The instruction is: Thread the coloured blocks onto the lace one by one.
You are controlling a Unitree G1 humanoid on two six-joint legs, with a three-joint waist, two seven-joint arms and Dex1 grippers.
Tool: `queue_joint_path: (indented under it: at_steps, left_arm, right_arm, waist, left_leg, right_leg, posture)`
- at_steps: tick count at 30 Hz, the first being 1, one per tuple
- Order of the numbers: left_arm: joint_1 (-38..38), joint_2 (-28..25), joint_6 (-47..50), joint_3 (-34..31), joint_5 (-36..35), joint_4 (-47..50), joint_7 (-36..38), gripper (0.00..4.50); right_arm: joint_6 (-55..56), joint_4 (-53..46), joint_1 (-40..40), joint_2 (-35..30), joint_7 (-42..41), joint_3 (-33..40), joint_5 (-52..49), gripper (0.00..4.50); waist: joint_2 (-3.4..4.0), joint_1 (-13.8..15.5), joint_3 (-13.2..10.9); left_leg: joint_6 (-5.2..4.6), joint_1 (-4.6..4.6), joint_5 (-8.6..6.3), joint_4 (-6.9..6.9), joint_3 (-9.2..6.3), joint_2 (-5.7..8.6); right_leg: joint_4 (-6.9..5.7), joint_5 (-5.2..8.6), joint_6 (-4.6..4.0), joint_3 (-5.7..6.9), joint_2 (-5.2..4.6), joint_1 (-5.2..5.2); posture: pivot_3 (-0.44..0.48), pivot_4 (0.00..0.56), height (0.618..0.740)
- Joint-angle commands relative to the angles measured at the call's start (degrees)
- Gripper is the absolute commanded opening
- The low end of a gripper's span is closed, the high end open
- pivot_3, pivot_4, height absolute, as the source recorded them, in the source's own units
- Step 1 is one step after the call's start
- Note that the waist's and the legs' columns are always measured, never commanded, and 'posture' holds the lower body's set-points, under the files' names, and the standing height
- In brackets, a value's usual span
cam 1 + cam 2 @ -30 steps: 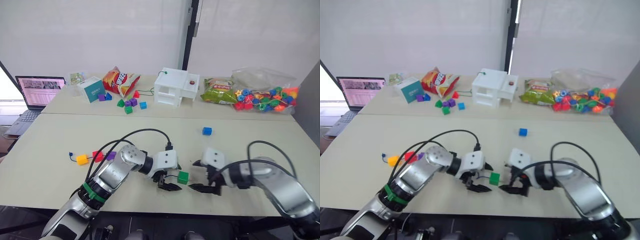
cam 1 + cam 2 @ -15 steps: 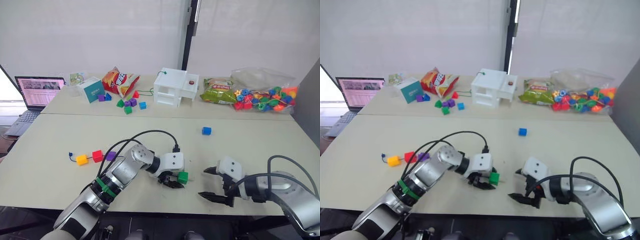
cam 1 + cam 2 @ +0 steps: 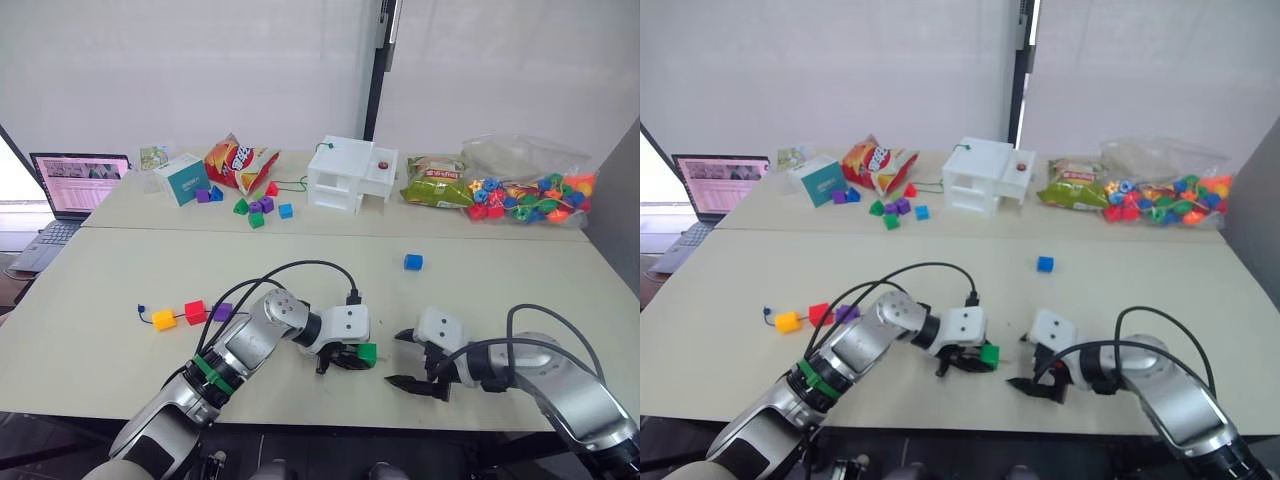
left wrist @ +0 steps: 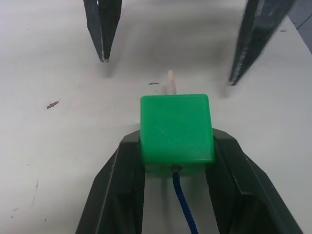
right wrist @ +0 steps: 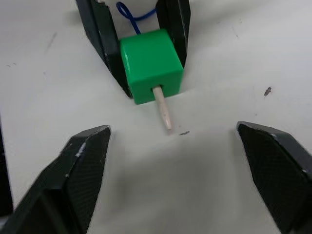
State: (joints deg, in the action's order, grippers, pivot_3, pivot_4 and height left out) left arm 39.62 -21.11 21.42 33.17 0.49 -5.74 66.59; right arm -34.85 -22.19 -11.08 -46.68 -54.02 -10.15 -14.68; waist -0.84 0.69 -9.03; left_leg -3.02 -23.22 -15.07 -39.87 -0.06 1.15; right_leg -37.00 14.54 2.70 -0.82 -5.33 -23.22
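My left gripper [image 4: 177, 142] is shut on the green block [image 4: 177, 127], low over the near table. The blue lace [image 4: 184, 207] enters the block's back, and its pale stiff tip [image 4: 170, 82] pokes out the front. My right gripper [image 5: 173, 129] stands open just beyond that tip, one finger [image 5: 87, 165] on each side, touching nothing. Further along the lace at the left lie the yellow-orange [image 3: 164, 320], red [image 3: 195, 312] and purple [image 3: 222, 311] blocks. The blue block [image 3: 414, 262] lies loose farther back.
On the far table stand a white house-shaped box [image 3: 352, 175], a bag of round beads [image 3: 530, 195], snack bags [image 3: 240, 160], a teal box [image 3: 186, 178], several loose blocks [image 3: 255, 207] and a laptop [image 3: 78, 182]. The near table edge runs just below both grippers.
My left gripper closed in on the green block and now holds it. My right gripper drew back towards the table edge, then came back close to the lace tip.
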Motion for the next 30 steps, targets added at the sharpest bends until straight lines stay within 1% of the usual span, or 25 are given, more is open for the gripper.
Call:
queue_joint_path:
  at_steps: [1, 4, 5, 6, 8, 10, 18, 22, 27, 29, 30]
  left_arm:
    - [0.64, -0.04, -0.50, -0.10, 0.48, 0.91, 0.51, 1.19]
    - [0.59, -0.04, -0.40, -0.11, 0.64, 0.97, 0.61, 1.19]
    - [0.57, -0.04, -0.36, -0.11, 0.67, 1.00, 0.66, 1.19]
    - [0.54, -0.04, -0.27, -0.13, 0.68, 1.08, 0.69, 1.19]
    - [0.49, -0.05, -0.15, -0.14, 0.70, 1.22, 0.73, 1.19]
    - [0.43, -0.03, -0.07, -0.20, 0.75, 1.30, 0.71, 1.19]
    - [0.08, -0.59, -0.24, -0.72, 0.98, 1.41, 1.12, 1.19]
    - [-0.81, -2.95, -0.10, -2.37, -0.03, 2.62, 2.10, 1.19]
    - [-3.73, -11.61, -2.18, -7.18, -2.28, 3.70, 5.46, 1.19]
    - [-5.49, -18.71, -6.28, -10.56, -2.58, -0.45, 8.14, 1.19]
    - [-6.14, -22.89, -9.45, -12.35, -2.17, -4.80, 9.24, 1.19]
  right_arm:
    - [2.17, 1.49, -2.02, 0.52, -0.89, -1.50, 1.06, 3.00]
    - [2.54, 2.49, -3.49, 1.07, -1.42, -2.58, 1.48, 1.93]
    - [2.58, 2.74, -4.00, 1.26, -1.53, -2.93, 1.61, 1.66]
    - [2.51, 2.92, -4.47, 1.50, -1.54, -3.23, 1.73, 1.23]
    - [2.42, 3.17, -5.00, 1.82, -1.52, -3.67, 2.01, 0.55]
    - [2.37, 3.33, -5.11, 2.03, -1.56, -3.90, 2.26, 0.01]
    - [2.73, 2.64, -3.53, 0.92, -2.34, -2.66, 2.06, 0.00]
    - [3.18, 2.40, -2.34, -0.25, -2.92, -1.22, 1.42, 0.00]
    - [2.59, 1.50, -1.92, -1.01, -3.32, 0.13, 1.00, 0.00]
    - [2.30, 1.07, -1.97, -1.21, -3.58, 0.27, 0.85, 0.00]
    - [2.26, 0.80, -1.92, -1.36, -3.75, 0.29, 0.80, 0.00]
  waist:
    - [0.00, 0.00, 0.00]
    - [0.00, 0.00, 0.00]
    - [0.00, -0.01, 0.00]
    - [0.00, -0.02, 0.00]
    - [0.00, 0.00, 0.00]
    - [0.00, -0.01, 0.00]
    - [0.01, 0.01, 0.01]
    - [0.01, -0.04, 0.01]
    - [0.01, -0.54, 0.01]
    - [0.01, -0.81, 0.01]
    - [0.01, -1.02, 0.00]
  left_leg:
    - [0.00, 0.00, 0.00, 0.00, 0.00, 0.00]
    - [0.00, 0.00, 0.00, 0.00, 0.00, 0.00]
    - [0.00, 0.00, 0.00, 0.00, 0.00, 0.00]
    - [0.00, 0.00, 0.00, 0.00, 0.00, 0.00]
    - [0.00, 0.01, 0.00, 0.00, -0.01, 0.00]
    - [0.00, 0.00, 0.00, 0.00, -0.01, 0.00]
    - [0.00, 0.01, 0.00, 0.00, -0.01, 0.00]
    - [0.00, 0.01, 0.00, 0.00, -0.01, -0.01]
    - [0.00, 0.04, 0.00, 0.04, 0.00, -0.06]
    - [0.00, 0.07, 0.00, 0.06, -0.01, -0.09]
    - [0.00, 0.08, 0.00, 0.08, 0.00, -0.10]
  right_leg:
    - [-0.01, 0.00, 0.00, 0.00, 0.00, 0.00]
    - [-0.01, 0.00, 0.00, 0.00, 0.00, -0.01]
    - [-0.01, 0.00, 0.00, 0.00, 0.00, -0.01]
    - [-0.01, 0.00, 0.00, 0.00, 0.00, -0.01]
    - [-0.02, 0.00, 0.00, 0.00, 0.00, -0.01]
    - [-0.02, 0.00, 0.00, 0.01, 0.01, -0.01]
    - [-0.03, 0.00, 0.00, 0.00, 0.00, -0.01]
    - [-0.03, 0.00, 0.00, 0.00, 0.01, -0.01]
    - [-0.05, 0.00, -0.02, -0.03, 0.05, -0.05]
    - [-0.06, 0.01, -0.03, -0.03, 0.06, -0.05]
    - [-0.06, 0.02, -0.05, -0.03, 0.07, -0.06]
  posture:
    - [0.000, 0.150, 0.740]
    - [0.000, 0.150, 0.740]
    - [0.000, 0.150, 0.740]
    - [0.000, 0.150, 0.740]
    - [0.000, 0.150, 0.740]
    - [0.000, 0.150, 0.740]
    - [0.000, 0.150, 0.740]
    - [0.000, 0.150, 0.740]
    - [0.000, 0.150, 0.740]
    - [0.000, 0.150, 0.740]
    - [0.000, 0.150, 0.740]
